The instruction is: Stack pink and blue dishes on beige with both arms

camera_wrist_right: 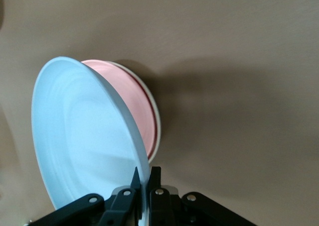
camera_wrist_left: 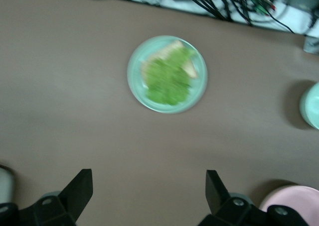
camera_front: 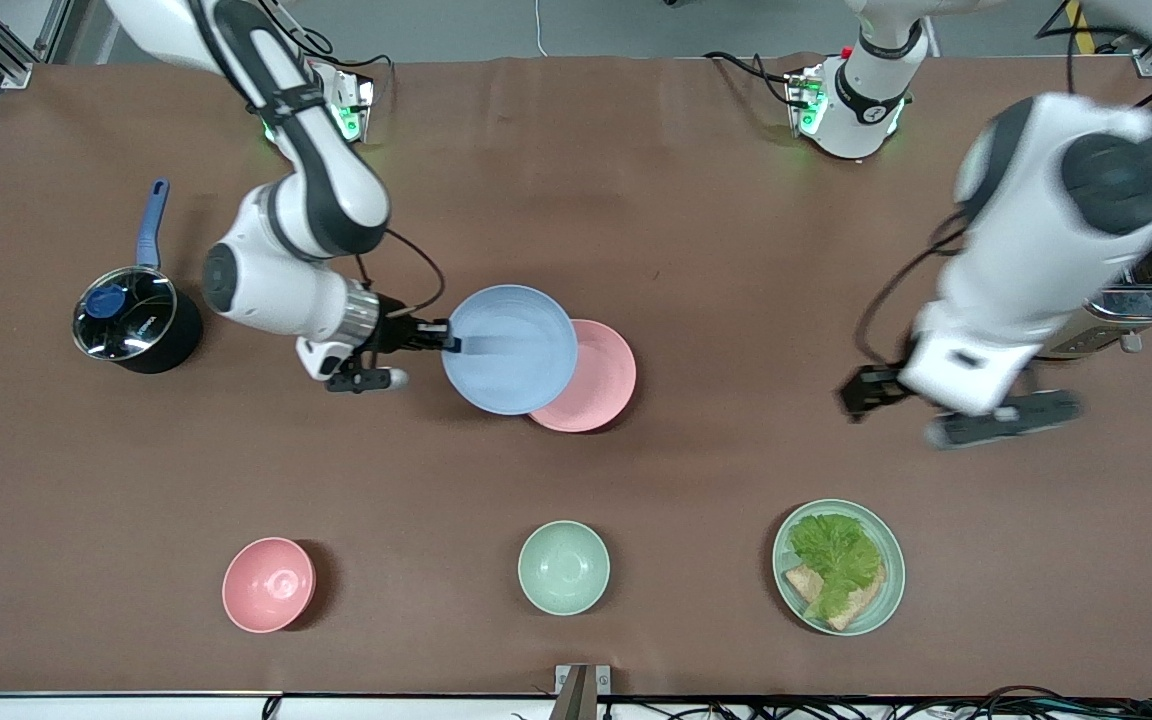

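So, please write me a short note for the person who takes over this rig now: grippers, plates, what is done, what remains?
Right gripper: shut on the rim of the pale blue round plate, held over the pale pink round plate.
Left gripper: open, holding nothing, over bare table; this arm is moving.
Done: pink plate sits on the cream-beige plate, whose rim shows beneath it.
Left: lower blue onto pink, release.

I've got the right gripper [camera_front: 451, 338] clamped on the rim of the blue plate [camera_front: 509, 349], which overlaps the pink plate [camera_front: 591, 380] mid-table. Can make out the beige plate's rim under the pink one. Left gripper [camera_front: 854, 392] hangs over bare table toward the left arm's end, fingers open. Nearer the camera: pink bowl [camera_front: 268, 584], mint bowl [camera_front: 563, 567], lettuce plate [camera_front: 838, 566]. Lidded saucepan [camera_front: 134, 320] sits at the right arm's end.
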Controlling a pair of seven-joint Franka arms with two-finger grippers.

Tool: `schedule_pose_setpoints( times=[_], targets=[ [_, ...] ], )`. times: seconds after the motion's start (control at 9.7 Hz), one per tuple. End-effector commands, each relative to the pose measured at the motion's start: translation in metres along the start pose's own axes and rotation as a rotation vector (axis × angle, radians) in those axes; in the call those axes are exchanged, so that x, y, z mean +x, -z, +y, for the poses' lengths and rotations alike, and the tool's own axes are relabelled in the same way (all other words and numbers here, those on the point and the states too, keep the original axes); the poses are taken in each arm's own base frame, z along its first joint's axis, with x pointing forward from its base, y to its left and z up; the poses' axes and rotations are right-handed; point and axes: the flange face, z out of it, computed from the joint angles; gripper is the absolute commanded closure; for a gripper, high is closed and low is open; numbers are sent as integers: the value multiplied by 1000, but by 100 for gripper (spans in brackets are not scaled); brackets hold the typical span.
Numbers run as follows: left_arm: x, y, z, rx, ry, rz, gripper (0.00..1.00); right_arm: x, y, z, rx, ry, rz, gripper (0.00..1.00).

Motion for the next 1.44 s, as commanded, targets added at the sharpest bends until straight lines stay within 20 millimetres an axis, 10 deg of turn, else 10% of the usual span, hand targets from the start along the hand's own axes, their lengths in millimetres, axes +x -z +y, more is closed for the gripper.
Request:
schedule_pose_setpoints(
  times=[0.0,0.52,1.34],
  targets=[
    [-1,27,-53,68,-47,-3,0,-9,-21,-18,15,-17,32,97],
    [-34,111,-111,15,-126,-54,0,-21,-71,-44,46,-44,72,96],
    [-82,114,-133,-19,-165,-144,0,-28,-102,-40,14,-44,83,90]
  ],
)
